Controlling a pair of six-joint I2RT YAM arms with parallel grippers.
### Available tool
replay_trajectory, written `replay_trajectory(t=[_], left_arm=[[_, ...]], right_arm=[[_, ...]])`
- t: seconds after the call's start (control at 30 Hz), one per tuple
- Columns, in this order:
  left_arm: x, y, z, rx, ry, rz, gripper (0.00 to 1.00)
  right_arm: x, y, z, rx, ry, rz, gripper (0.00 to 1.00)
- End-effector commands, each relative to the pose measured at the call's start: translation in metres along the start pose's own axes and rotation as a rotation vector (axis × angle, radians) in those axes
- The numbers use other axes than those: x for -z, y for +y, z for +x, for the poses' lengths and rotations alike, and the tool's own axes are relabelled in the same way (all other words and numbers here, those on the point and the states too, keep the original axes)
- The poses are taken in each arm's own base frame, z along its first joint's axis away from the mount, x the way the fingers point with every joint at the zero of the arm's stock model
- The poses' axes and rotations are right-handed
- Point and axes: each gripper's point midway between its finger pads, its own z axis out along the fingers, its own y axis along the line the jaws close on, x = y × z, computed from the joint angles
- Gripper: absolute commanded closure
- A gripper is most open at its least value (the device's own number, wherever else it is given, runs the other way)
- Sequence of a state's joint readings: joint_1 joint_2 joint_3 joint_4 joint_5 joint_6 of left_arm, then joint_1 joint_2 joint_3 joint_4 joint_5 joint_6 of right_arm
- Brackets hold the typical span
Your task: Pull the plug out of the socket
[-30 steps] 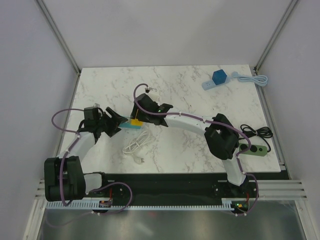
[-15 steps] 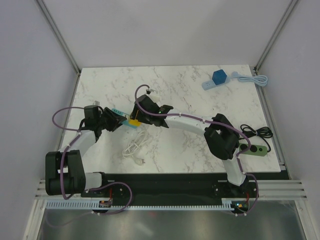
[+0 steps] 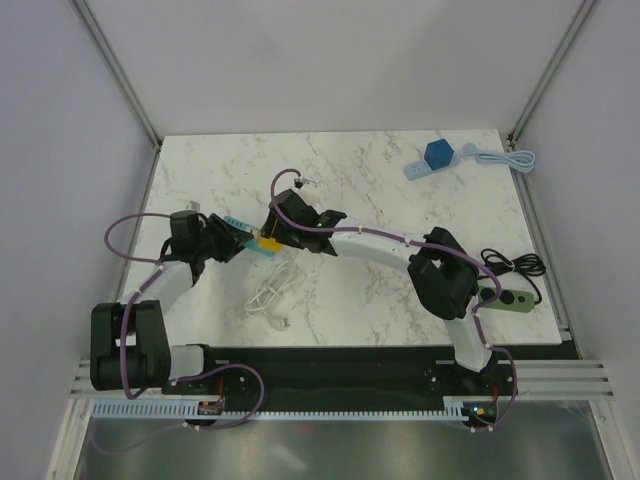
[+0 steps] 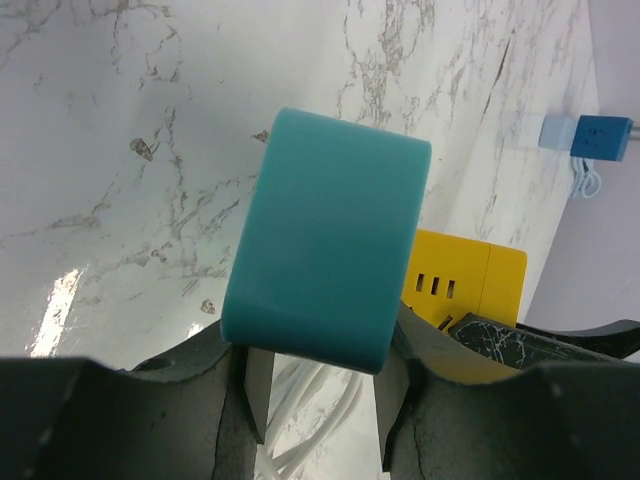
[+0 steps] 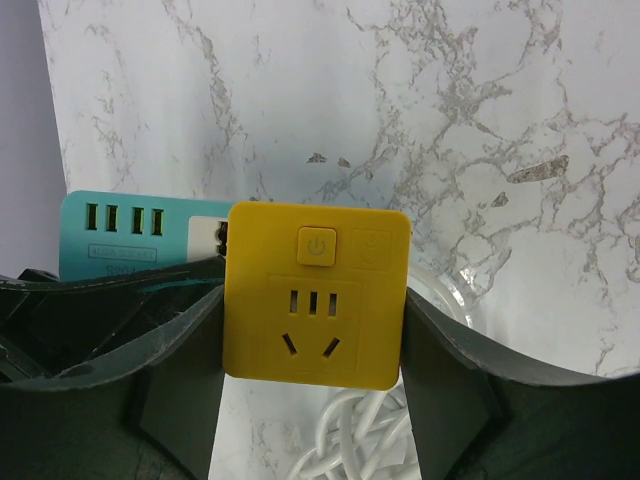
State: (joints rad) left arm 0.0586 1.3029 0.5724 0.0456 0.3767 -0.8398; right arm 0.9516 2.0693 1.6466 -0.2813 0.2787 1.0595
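1. The marble table point(image 3: 400, 200) carries the work. My two arms meet over its left-centre.

2. Task item location: the teal socket point(image 4: 325, 265) and the yellow plug point(image 5: 318, 300) are joined side to side and held clear of the table between my two pincers. No gap shows between them, so I judge the plug to be seated.

3. Right pincer point(image 5: 315, 335): pinching the yellow plug, one jaw on each flank and the outlet face toward the wrist camera.

4. Left pincer point(image 4: 320, 395): pinching the teal socket at its near end only. Most of the body projects beyond the pads point(image 4: 250, 395).

5. The white cable point(image 3: 272, 292) lies coiled on the table just below the pair.

Faults to expect from here:
- Slip. The socket's faces look smooth and my left hold is shallow, so a hard pull could strip the pads off.
- Jamming. A pull off the pin axis would tilt the plug in the socket.
- Plug drag. If the right hold yields, both parts travel together and do not separate.
- Cable snag. I cannot tell where the cable ends.
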Motion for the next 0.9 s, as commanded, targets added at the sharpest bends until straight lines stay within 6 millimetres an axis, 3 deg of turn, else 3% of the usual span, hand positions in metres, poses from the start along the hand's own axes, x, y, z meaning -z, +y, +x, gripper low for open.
replay_trajectory(t=[0.0,0.1,0.17,0.3,0.57,0.77,0.87], left_arm=[[-0.004,0.041,-0.001,-0.09,-0.064,-0.216,0.98],[-0.005,0.041,0.009,-0.16,-0.05,-0.267,0.98],[-0.004,0.038,0.005,-0.194,-0.061,-0.284,0.98],[0.005,0.033,-0.002,-0.233,-0.098,-0.31,0.98],[0.007,0.04,-0.001,-0.257,-0.091,-0.353,0.98],[0.005,0.042,-0.002,-0.251,-0.086,-0.379,0.98],[0.003,0.043,-0.001,-0.246,-0.07,-0.387,0.98]], right_arm=[[0.07,0.099,-0.066,-0.117,-0.119,-0.285,1.0],[0.073,0.101,-0.085,-0.116,-0.15,-0.253,1.0],[0.072,0.104,-0.091,-0.105,-0.157,-0.238,1.0],[0.066,0.101,-0.1,-0.089,-0.163,-0.211,1.0],[0.08,0.105,-0.117,-0.105,-0.202,-0.225,1.0],[0.098,0.081,-0.146,-0.145,-0.28,-0.188,1.0],[0.104,0.067,-0.149,-0.186,-0.305,-0.212,1.0]])
